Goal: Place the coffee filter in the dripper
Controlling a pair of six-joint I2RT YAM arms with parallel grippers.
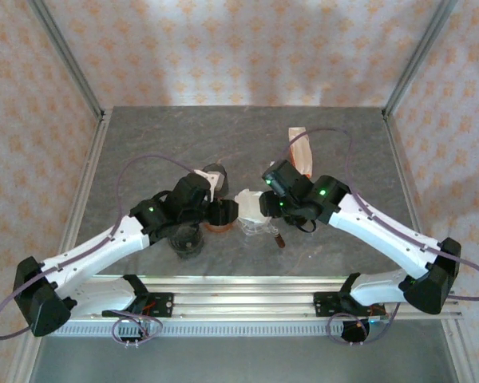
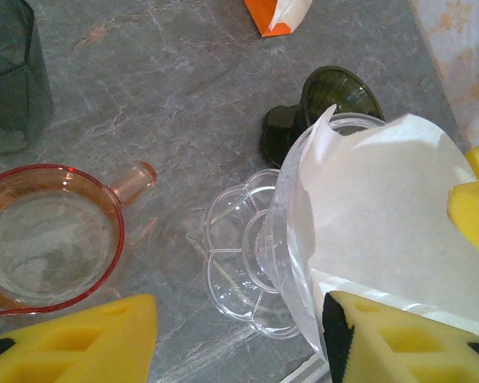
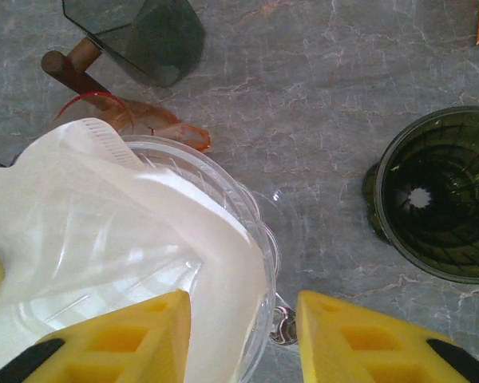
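A clear plastic dripper (image 1: 255, 219) stands mid-table between both grippers, and the white paper filter (image 1: 247, 198) sits inside its cone. The left wrist view shows its flower-shaped base (image 2: 239, 247) and the filter (image 2: 383, 207) rising past the rim. My left gripper (image 2: 239, 343) is open, its right finger beside the dripper wall. My right gripper (image 3: 243, 335) is open and straddles the dripper rim (image 3: 259, 239). One of its fingers (image 3: 120, 335) is inside the filter (image 3: 104, 223) and the other is outside.
A dark green dripper (image 3: 439, 195) stands just to the right of the clear one. A pink measuring cup (image 2: 48, 235) and a dark grey glass vessel (image 3: 144, 32) with a wooden handle lie to the left. An orange and white filter pack (image 1: 301, 152) lies further back.
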